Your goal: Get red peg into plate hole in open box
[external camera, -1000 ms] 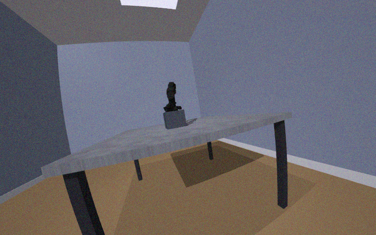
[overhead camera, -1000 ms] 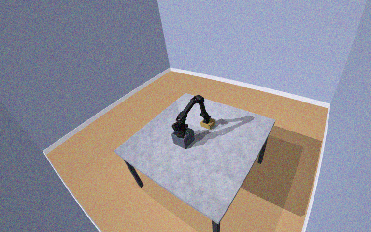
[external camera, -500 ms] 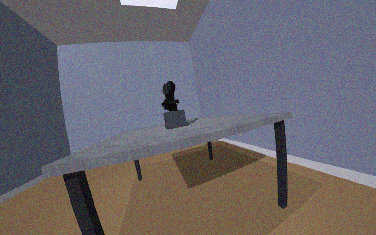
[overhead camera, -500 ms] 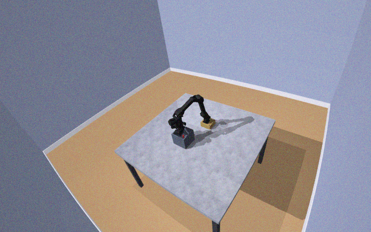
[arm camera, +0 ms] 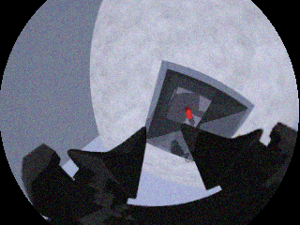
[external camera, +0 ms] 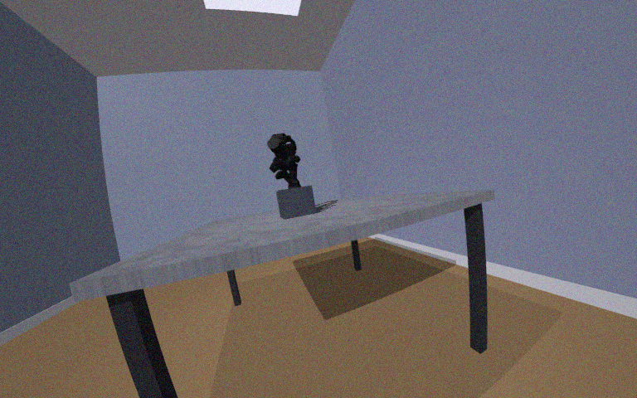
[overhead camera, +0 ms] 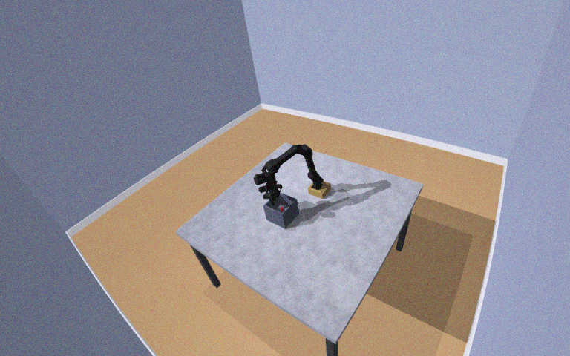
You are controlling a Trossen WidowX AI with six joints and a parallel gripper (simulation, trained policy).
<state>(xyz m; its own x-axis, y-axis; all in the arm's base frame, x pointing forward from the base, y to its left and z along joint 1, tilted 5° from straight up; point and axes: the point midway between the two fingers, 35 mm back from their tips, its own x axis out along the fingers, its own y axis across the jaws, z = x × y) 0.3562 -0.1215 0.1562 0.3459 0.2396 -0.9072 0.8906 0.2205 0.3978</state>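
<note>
Apparently, pincer (overhead camera: 274, 202) (arm camera: 163, 127) released; red peg (overhead camera: 281, 208) (arm camera: 188, 113) beyond fingertips, inside open box (overhead camera: 280, 219) (external camera: 296, 202) (arm camera: 159, 94).

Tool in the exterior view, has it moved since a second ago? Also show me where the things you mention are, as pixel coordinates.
Yes: the tool (overhead camera: 274, 201) (external camera: 294, 183) (arm camera: 163, 127) has moved up, its wide part now higher above the dark box's rim (overhead camera: 274, 216) (external camera: 296, 202) (arm camera: 156, 96).
</note>
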